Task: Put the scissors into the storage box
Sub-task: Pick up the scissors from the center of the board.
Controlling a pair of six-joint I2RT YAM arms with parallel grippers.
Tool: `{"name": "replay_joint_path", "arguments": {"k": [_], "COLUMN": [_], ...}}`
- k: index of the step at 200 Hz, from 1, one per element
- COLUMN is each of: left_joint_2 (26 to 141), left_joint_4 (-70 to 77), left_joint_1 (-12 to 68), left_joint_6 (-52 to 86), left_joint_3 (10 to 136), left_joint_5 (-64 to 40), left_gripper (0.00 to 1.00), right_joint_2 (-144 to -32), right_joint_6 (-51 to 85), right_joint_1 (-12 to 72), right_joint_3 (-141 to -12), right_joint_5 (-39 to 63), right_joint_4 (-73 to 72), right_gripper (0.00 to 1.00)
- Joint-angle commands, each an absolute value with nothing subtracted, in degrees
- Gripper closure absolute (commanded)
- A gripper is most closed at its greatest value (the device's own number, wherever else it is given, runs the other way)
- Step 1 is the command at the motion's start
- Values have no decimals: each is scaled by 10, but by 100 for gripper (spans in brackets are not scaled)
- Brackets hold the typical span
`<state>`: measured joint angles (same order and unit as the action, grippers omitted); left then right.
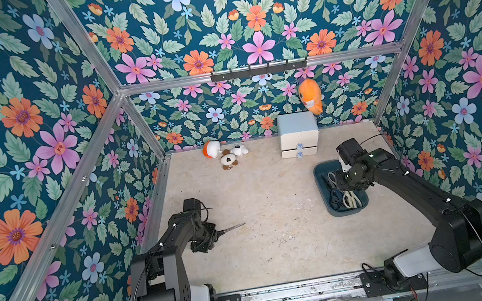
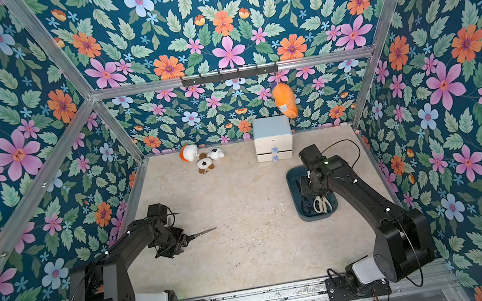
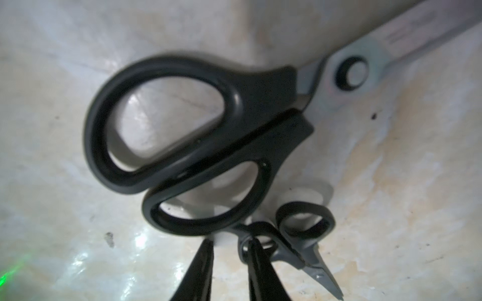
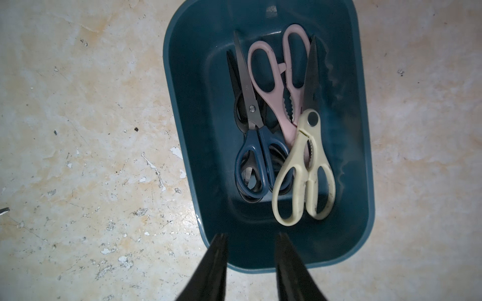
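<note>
Teal-blue plastic is forming the storage box (image 4: 186, 130), which is sitting on the right side of the pale, stone-look table (image 1: 280, 243) in both top views, just in front of the white two-drawer cabinet (image 1: 299, 135) (both drawers are sitting closed, so whatever they are holding is hidden). Several scissors are lying inside the box, bunched lengthwise. A dark-blue-handled pair (image 4: 251, 161) is resting on top of a half-buried black pair (image 4: 241, 112). A pink pair (image 4: 273, 86) is lying with its handles toward the cabinet end. A cream kitchen pair (image 4: 303, 172) is overlapping the pink pair's blades. The right gripper (image 4: 251, 234) is hovering above the box with its fingers spread and nothing between them.

Well apart, on the left side of the table, the left gripper (image 1: 216, 234) is sitting at the handles of a large black-handled pair (image 1: 232, 227) whose blades are pointing toward the middle of the table. In the left wrist view its fingertips (image 3: 203, 258) are standing narrowly apart at that pair's lower loop. A small grey pair (image 3: 305, 225) is lying just beside them, one ring seeming to circle a fingertip. Whether the fingers are actually clamping either pair I cannot tell.
</note>
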<state>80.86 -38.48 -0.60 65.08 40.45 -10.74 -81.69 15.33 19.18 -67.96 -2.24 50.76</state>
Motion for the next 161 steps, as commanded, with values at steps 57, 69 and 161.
{"name": "replay_joint_path", "arguments": {"k": [57,69,161], "left_joint_2": [842,852,872], "left_joint_4": [-375,-373,-320], "left_joint_1": [-10,-11,-11], "left_joint_6": [633,631,640], "left_joint_3": [416,413,366], "left_joint_5": [-98,-97,-98], "left_gripper": [71,71,91], "right_joint_2": [-831,-833,-831], "right_joint_6": [152,152,151], "right_joint_1": [192,192,192], "right_joint_3": [-690,-691,-692], "right_joint_5": [-39,-42,-62], "right_joint_4": [516,516,531], "right_gripper": [66,66,67]}}
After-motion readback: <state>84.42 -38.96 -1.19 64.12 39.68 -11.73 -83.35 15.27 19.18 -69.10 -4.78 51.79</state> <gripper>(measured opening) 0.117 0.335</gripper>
